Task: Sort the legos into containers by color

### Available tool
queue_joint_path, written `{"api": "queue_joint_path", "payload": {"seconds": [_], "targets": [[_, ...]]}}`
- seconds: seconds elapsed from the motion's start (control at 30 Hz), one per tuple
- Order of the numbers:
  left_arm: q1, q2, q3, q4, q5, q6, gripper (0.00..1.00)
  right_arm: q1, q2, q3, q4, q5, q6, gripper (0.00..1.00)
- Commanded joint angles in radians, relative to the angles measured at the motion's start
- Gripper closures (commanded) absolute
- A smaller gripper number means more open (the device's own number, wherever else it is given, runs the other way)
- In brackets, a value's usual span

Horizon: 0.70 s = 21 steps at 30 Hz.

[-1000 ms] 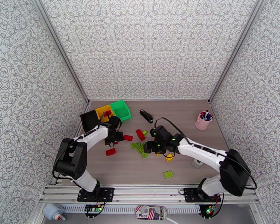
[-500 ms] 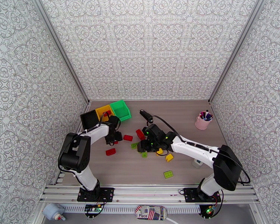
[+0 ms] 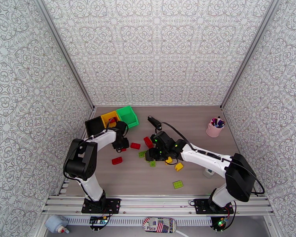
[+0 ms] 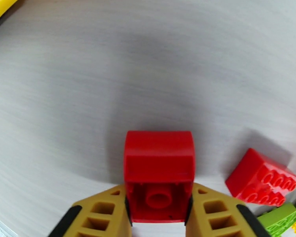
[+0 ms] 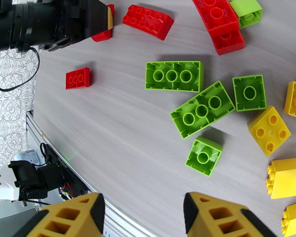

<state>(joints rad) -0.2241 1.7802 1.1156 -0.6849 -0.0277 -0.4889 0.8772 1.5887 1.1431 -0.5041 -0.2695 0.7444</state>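
Note:
In the left wrist view my left gripper is shut on a red lego, whose hollow underside faces the camera, just above the table. From above, the left gripper sits in front of the black bin, yellow bin and green bin. My right gripper hangs open over lime green legos with nothing between its fingers. From above, the right gripper is in the middle of the pile. Yellow legos lie to the right, red legos farther off.
A black stapler-like object lies behind the pile and a pink cup of pens stands at the back right. Single legos lie apart: red, yellow, flat green. The table's near edge and rail run close by.
The left gripper has closed on the red lego. The right arm moved left and farther over the pile, its jaws narrowing, then stayed still.

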Motion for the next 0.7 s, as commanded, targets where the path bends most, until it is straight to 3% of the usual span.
{"api": "queue_joint_path", "payload": {"seconds": [0.0, 0.27, 0.5, 0.6, 0.67], "targets": [[0.014, -0.060, 0.051, -0.036, 0.031, 0.006, 0.67, 0.009, 0.031, 0.061, 0.013, 0.008, -0.007, 0.42], [0.113, -0.068, 0.211, -0.127, 0.042, 0.043, 0.67, 0.009, 0.140, 0.241, -0.012, -0.007, -0.046, 0.35], [0.228, 0.079, 0.479, -0.203, 0.070, 0.084, 0.66, 0.009, 0.156, 0.319, -0.063, 0.004, -0.069, 0.34], [0.260, 0.169, 0.608, -0.251, 0.070, 0.090, 0.62, 0.009, 0.134, 0.302, -0.071, 0.020, -0.069, 0.33], [0.275, 0.217, 0.680, -0.281, 0.069, 0.090, 0.53, 0.009, 0.113, 0.282, -0.074, 0.034, -0.068, 0.33]]}}
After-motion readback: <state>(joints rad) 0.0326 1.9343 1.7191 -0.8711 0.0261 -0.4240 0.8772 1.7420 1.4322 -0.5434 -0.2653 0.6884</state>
